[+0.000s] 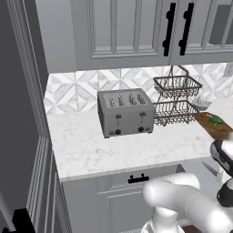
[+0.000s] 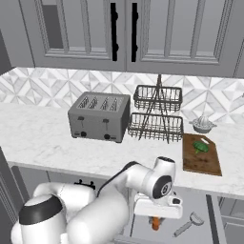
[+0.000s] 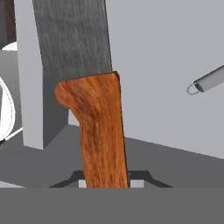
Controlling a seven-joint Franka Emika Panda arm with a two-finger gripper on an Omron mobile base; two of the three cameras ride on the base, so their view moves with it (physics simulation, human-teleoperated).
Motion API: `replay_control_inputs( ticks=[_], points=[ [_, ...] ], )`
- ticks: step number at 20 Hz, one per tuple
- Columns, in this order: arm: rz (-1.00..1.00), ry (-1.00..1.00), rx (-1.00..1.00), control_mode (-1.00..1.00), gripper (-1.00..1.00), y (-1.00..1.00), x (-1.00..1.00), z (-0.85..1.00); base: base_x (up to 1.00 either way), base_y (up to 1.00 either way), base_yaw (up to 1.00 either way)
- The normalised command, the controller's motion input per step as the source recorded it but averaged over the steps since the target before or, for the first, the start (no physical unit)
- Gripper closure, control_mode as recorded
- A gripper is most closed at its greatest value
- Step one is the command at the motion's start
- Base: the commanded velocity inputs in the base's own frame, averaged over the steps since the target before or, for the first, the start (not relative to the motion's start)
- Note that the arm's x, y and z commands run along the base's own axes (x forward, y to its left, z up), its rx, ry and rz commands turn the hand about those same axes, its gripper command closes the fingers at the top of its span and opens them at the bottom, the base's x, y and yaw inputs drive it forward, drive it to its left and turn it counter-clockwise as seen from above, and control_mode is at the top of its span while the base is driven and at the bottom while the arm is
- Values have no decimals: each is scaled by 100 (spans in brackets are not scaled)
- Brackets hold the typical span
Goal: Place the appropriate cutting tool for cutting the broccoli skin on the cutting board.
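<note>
The gripper [image 2: 155, 220] at lower centre is clamped on an orange-red-handled, grey-bladed cutting tool [image 3: 97, 113] — brown wooden cutting board [image 2: 202, 161] at right carries green broccoli [image 2: 200, 147].

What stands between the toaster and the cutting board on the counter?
A two-tier wire rack stands between the toaster and the cutting board, clearest in the right base view; the left base view agrees.

Both base views look down from either side at the boxy silver four-slot toaster [image 1: 125, 112] [image 2: 99, 116]; the hand view looks close along an orange-brown handle [image 3: 99, 131].
</note>
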Motion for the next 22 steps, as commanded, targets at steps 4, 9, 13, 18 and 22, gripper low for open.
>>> replay_control_inputs(
  ticks=[4, 9, 13, 18, 22],
  points=[
    [23, -4, 3, -100, 100, -11, -20, 47, 0, 0, 0],
    [26, 0, 0, -100, 100, -9, -39, 34, 0, 0, 0],
    [21, 0, 1, -100, 100, -8, -38, 57, 0, 0, 0],
    [7, 0, 8, -100, 100, -14, -3, 97, 0, 0, 0],
    [1, 0, 13, -100, 100, -20, 75, 91, 0, 0, 0]
  ],
)
